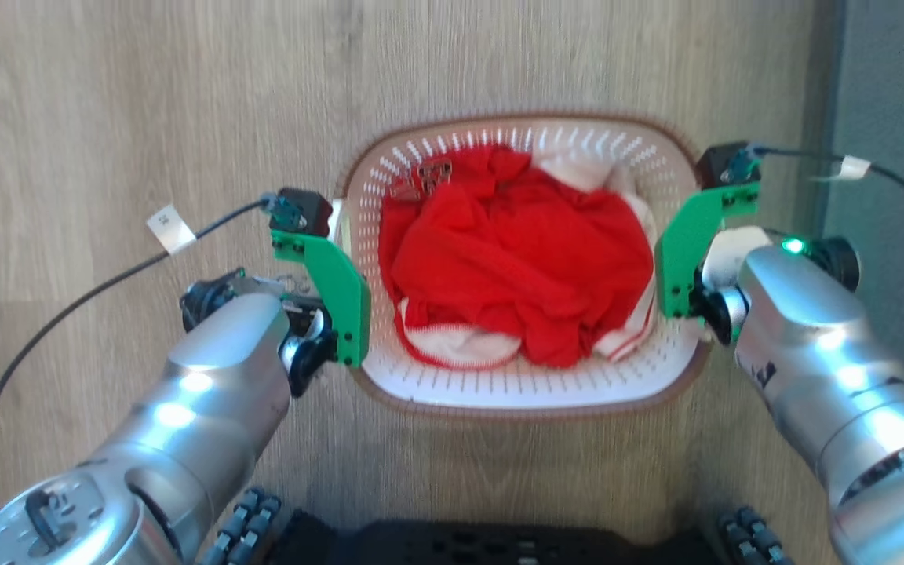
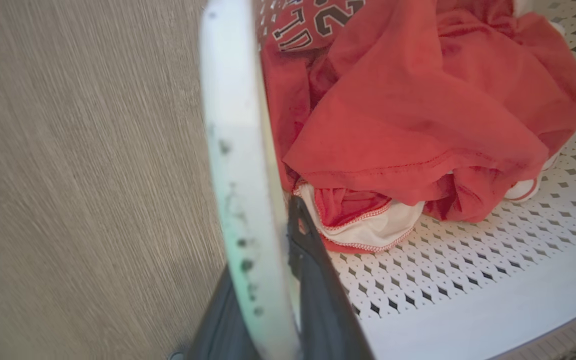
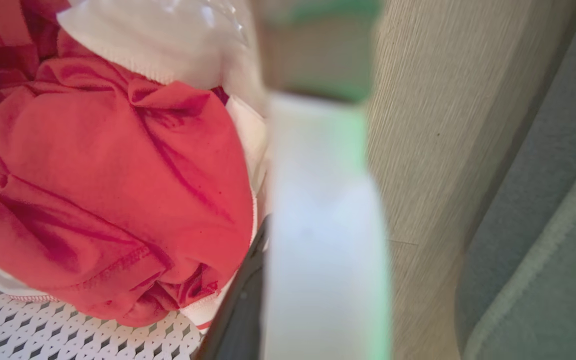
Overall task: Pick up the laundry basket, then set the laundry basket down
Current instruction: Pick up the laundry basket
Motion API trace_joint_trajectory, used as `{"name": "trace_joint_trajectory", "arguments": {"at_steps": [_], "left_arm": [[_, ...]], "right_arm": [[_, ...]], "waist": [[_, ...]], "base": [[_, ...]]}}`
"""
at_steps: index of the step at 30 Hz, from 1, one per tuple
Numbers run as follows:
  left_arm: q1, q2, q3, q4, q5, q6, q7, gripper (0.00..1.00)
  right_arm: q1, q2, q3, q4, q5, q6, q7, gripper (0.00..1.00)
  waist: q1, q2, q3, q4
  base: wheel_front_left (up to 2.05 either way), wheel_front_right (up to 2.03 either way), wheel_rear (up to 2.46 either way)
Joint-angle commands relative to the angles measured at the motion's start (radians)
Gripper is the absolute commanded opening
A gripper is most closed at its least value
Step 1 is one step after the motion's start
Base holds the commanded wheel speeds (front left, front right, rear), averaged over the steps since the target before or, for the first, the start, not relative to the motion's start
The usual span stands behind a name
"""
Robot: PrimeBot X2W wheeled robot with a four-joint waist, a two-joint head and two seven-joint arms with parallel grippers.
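The laundry basket (image 1: 515, 396) is white and perforated with a brown rim, and sits at the centre of the head view with red and white clothes (image 1: 515, 251) inside. My left gripper (image 1: 342, 263) is at its left side under a green bracket. In the left wrist view the left gripper (image 2: 268, 300) is shut on the basket's white side handle (image 2: 240, 150), one dark finger on each side. My right gripper (image 1: 676, 259) is at the basket's right side. In the right wrist view the blurred white handle (image 3: 323, 225) lies against a dark finger (image 3: 238, 310); the other finger is hidden.
Pale wooden floor (image 1: 146, 94) surrounds the basket. A grey upholstered piece runs along the right edge. Black cables with white tags (image 1: 169, 227) trail from both wrists. My dark base (image 1: 483, 545) lies along the bottom edge.
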Motion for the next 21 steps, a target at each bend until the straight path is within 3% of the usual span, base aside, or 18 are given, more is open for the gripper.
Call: {"name": "trace_joint_trajectory", "arguments": {"at_steps": [1,13,21], "left_arm": [[0.017,0.014,-0.008,-0.019,-0.001,-0.007,0.019,0.00],[0.106,0.014,-0.023,-0.023,0.001,-0.007,0.159,0.00],[0.152,0.018,-0.025,-0.029,0.008,-0.007,0.224,0.00]], "right_arm": [[0.074,0.024,0.040,-0.014,0.004,0.007,0.026,0.00],[0.167,0.024,0.127,-0.079,0.080,0.007,0.207,0.00],[0.222,0.024,0.175,-0.113,0.142,0.007,0.266,0.00]], "waist": [[0.0000,-0.0001,-0.070,0.005],[0.0000,-0.0001,-0.331,0.015],[0.0000,-0.0001,-0.457,0.035]], "base": [[0.00,0.00,0.00],[0.00,0.00,0.00],[0.00,0.00,0.00]]}}
